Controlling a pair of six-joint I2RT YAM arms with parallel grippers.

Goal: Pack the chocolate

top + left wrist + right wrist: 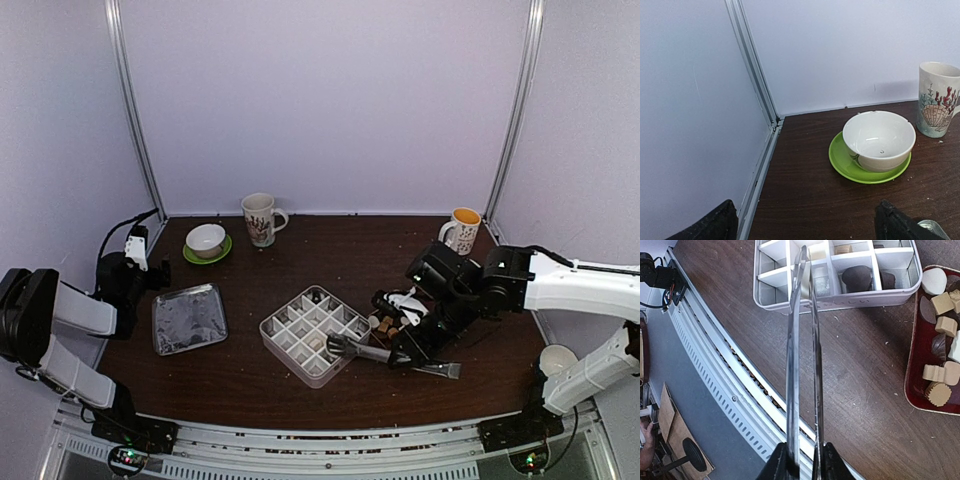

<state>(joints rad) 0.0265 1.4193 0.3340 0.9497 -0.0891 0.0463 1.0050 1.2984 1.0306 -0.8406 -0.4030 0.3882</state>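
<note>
At the table's centre sits one white plastic tray of square compartments (283,350). The right wrist view shows chocolate (857,277) in at least four of its cells: three dark pieces and one tan. At the tray's 3 o'clock, one dark red dish (916,365) carries at least seven more pieces in tan, dark and white. The right gripper (802,462) is clamped on one pair of long metal tongs (792,365). Their tips are nearly together over the tray, and I cannot tell whether they pinch anything. At 9 o'clock, the left gripper (805,225) gapes wide and empty.
</note>
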